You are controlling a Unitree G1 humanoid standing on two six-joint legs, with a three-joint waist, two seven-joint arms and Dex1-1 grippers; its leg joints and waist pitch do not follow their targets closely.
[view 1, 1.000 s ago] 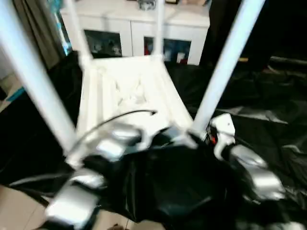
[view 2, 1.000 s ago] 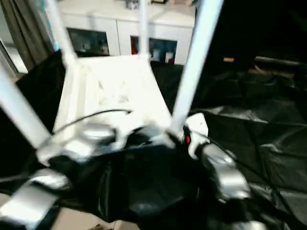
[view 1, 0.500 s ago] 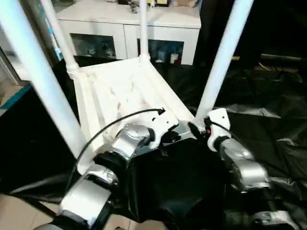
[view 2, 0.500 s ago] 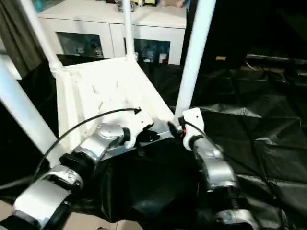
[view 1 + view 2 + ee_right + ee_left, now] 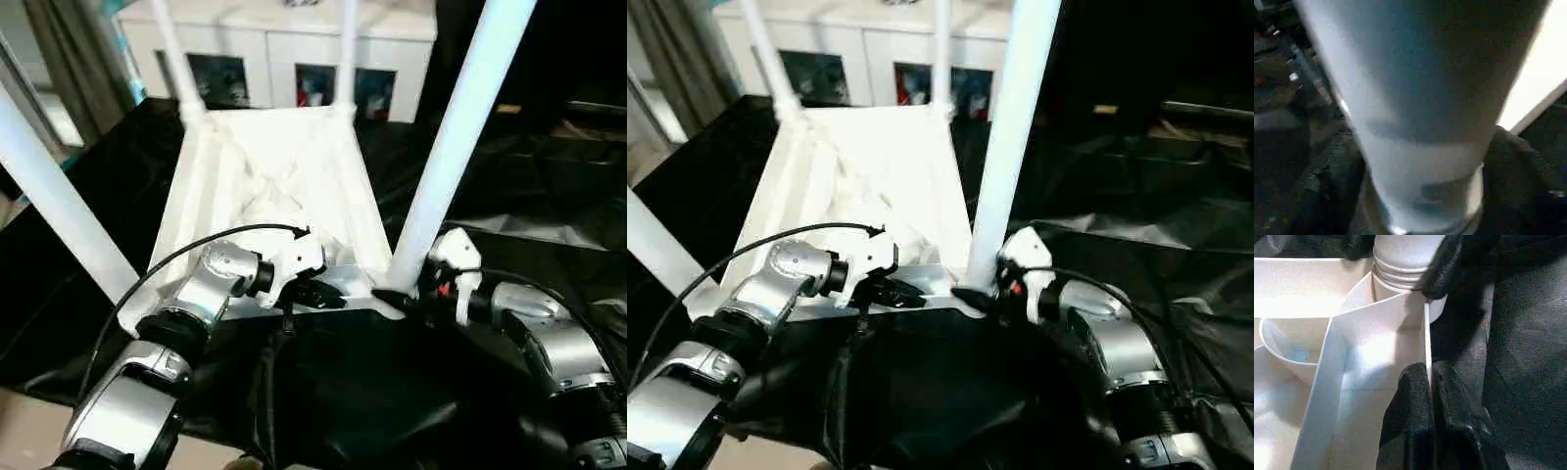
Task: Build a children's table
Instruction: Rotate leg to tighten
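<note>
- The children's table [image 5: 269,176] lies upside down on a black sheet [image 5: 549,196] spread over the floor, its ribbed underside facing up.
- Four white legs stand up from its corner sockets: the near right leg [image 5: 456,157], the near left leg [image 5: 54,201], and two far legs [image 5: 176,59] toward the cabinet.
- The sockets act as cups; in the left wrist view the threaded foot of the near right leg [image 5: 1405,259] sits in its round socket.
- The near rim [image 5: 338,286] of the tabletop runs between the two arms; black sheet lies open on the right and nearer the robot.
- A white cabinet [image 5: 284,54] with glass fronts stands just beyond the far edge; a curtain [image 5: 69,59] hangs at far left.
- The left claw [image 5: 315,292] has its fingers [image 5: 1415,401] pressed together on the thin near rim, pinching it.
- The right claw [image 5: 400,297] has its fingers spread wide around the base of the near right leg, one on each side, at the socket.
</note>
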